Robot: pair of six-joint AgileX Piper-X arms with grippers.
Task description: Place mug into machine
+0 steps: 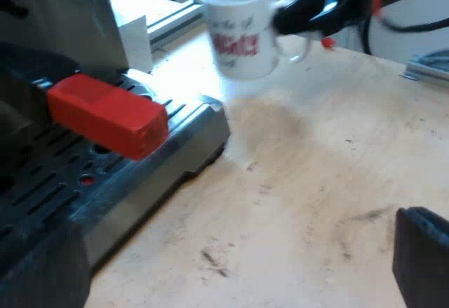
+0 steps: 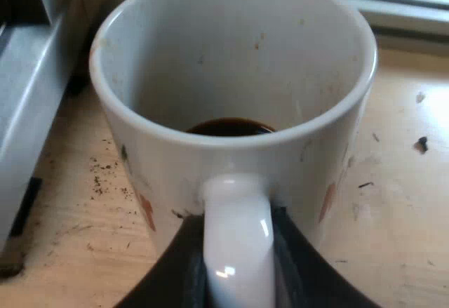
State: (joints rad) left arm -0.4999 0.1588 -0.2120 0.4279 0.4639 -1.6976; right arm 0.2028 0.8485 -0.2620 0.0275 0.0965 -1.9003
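Noting the gaps first: the mug (image 1: 242,31) is smeared in the left wrist view, so the red print on its side cannot be read, and its base edge melts into the pale surface (image 1: 302,182). A soft shadow lies on the wood under it. We judge the mug clear of the surface, though we cannot say by how much. In the right wrist view the mug's base is hidden behind its own wall, and the lower part of its handle is cut off. The espresso machine (image 1: 70,34) shows its front: the slotted drip tray (image 1: 140,168) and, above it, the red handle end (image 1: 105,115) of the metal holder. Where that handle joins the machine is lost in dark blur.

Right hand (image 2: 238,259): its two black fingers (image 2: 172,273) pinch the mug's white handle (image 2: 237,217) from either side, touching it. We look down into the mug past the handle. A small pool of dark liquid (image 2: 230,126) sits at the bottom, with brown flecks on the inner wall. Seen from the other arm, this hand holds the mug upright beyond the drip tray's outer corner, near the machine but apart from it, not over the tray.

Left hand (image 1: 231,273): fingers spread wide, nothing between them, over the surface by the drip tray, well apart from the mug.
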